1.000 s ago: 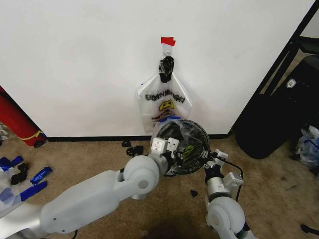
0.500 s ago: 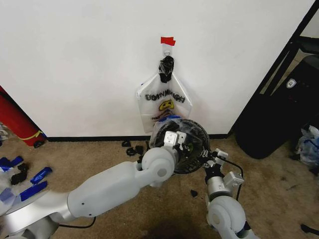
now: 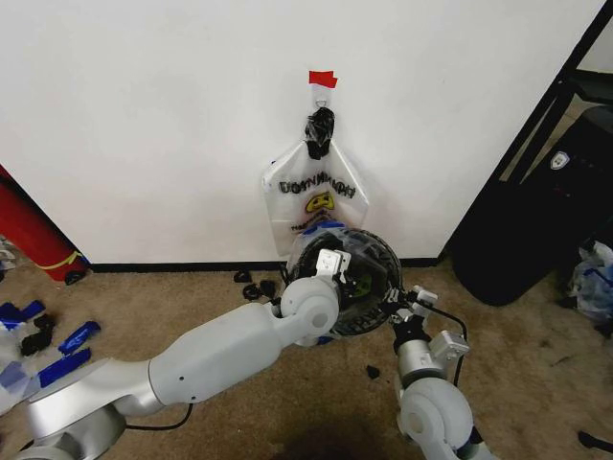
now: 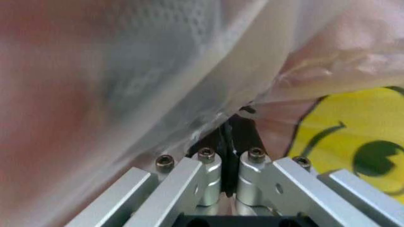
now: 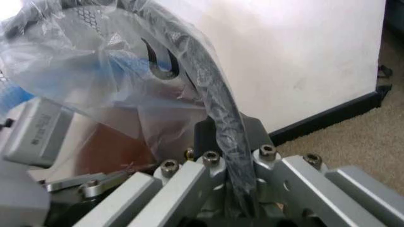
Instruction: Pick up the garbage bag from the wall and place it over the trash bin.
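Head view: garbage bag (image 3: 337,257) draped across trash bin (image 3: 379,305) below the wall (image 3: 144,115), left gripper (image 3: 335,268) inside. Left wrist: fingers (image 4: 208,177) pinching plastic. Right wrist: right gripper (image 5: 237,182) clamped on bin rim. Judged mostly done; seating and release remaining.

Clear garbage bag (image 4: 189,80) film blurs against the lens, leaving the left gripper (image 4: 230,137) tips in view.

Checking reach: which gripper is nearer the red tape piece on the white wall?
Left. The left gripper is in the black trash bin below the red tape; the right gripper clamps the rim.
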You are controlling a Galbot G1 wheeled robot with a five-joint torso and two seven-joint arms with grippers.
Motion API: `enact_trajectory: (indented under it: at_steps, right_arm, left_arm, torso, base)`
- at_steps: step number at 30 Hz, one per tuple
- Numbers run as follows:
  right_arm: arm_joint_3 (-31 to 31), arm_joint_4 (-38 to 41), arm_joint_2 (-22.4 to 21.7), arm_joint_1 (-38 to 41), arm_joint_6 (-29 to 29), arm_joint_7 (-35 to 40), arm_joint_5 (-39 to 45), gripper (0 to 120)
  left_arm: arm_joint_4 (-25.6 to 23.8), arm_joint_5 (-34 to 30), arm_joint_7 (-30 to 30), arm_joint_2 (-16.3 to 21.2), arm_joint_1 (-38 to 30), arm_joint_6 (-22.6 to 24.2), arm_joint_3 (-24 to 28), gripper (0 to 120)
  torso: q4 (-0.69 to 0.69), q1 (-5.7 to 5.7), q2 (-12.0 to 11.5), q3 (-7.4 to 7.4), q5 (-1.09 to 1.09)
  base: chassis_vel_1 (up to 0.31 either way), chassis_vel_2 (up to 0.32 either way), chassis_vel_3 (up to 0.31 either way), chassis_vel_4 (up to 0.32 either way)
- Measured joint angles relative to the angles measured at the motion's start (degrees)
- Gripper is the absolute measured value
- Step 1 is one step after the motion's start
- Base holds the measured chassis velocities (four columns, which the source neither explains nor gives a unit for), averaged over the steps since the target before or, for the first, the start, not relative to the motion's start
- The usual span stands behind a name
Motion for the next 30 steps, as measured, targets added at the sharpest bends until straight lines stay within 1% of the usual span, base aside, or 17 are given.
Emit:
enact_trajectory:
  at_steps: [10, 12, 13, 15, 17, 26, 30]
  right_arm:
    - [-0.22, -0.01, 0.02, -0.12, 0.00, -0.03, -0.25, 0]
    - [-0.26, 0.54, 0.04, -0.45, -0.01, -0.03, -0.26, 0]
    - [-0.26, 0.54, 0.04, -0.45, -0.01, -0.03, -0.26, 0]
    - [-0.13, 0.81, -0.05, -0.78, -0.03, -0.03, -0.17, 0]
    - [-0.12, 0.94, -0.06, -0.85, -0.06, -0.03, -0.01, 0]
    - [-0.28, 1.50, 0.12, -1.37, -0.46, 0.13, 1.03, 0]
    - [-0.38, 1.98, 0.15, -1.66, -1.42, 0.66, 3.02, 0]
  left_arm:
    - [1.97, 0.78, -0.12, -1.58, -0.61, -0.13, 1.04, 0]
    - [3.69, 1.47, -0.17, -2.27, -0.75, -0.13, 1.55, 0]
    - [3.69, 1.47, -0.17, -2.27, -0.75, -0.13, 1.55, 0]
    - [5.75, 2.15, -0.32, -2.92, -0.78, 0.07, 1.96, 0]
    - [6.43, 2.30, -0.26, -3.25, -0.78, 0.10, 2.07, 0]
    - [8.15, 3.36, 1.43, -3.76, -0.28, -1.07, 2.03, 0]
    - [8.55, 4.03, 1.95, -4.06, -0.04, -1.97, 1.75, 0]
  torso:
    - [-0.01, 0.00, 0.00, 0.00, 0.00]
    - [0.00, 0.00, 0.00, 0.00, 0.00]
    - [0.00, 0.00, 0.00, 0.00, 0.00]
    - [0.00, 0.00, 0.00, 0.00, 0.00]
    - [0.00, 0.00, 0.00, 0.00, 0.00]
    - [0.00, 0.00, 0.00, 0.00, 0.00]
    - [0.00, 0.00, 0.00, 0.00, 0.00]
  base:
    - [0.000, 0.000, 0.000, 0.000]
    - [0.000, 0.000, 0.000, 0.000]
    - [0.000, 0.000, 0.000, 0.000]
    - [0.000, 0.000, 0.000, 0.000]
    - [0.000, 0.000, 0.000, 0.000]
    - [0.000, 0.000, 0.000, 0.000]
    - [0.000, 0.000, 0.000, 0.000]
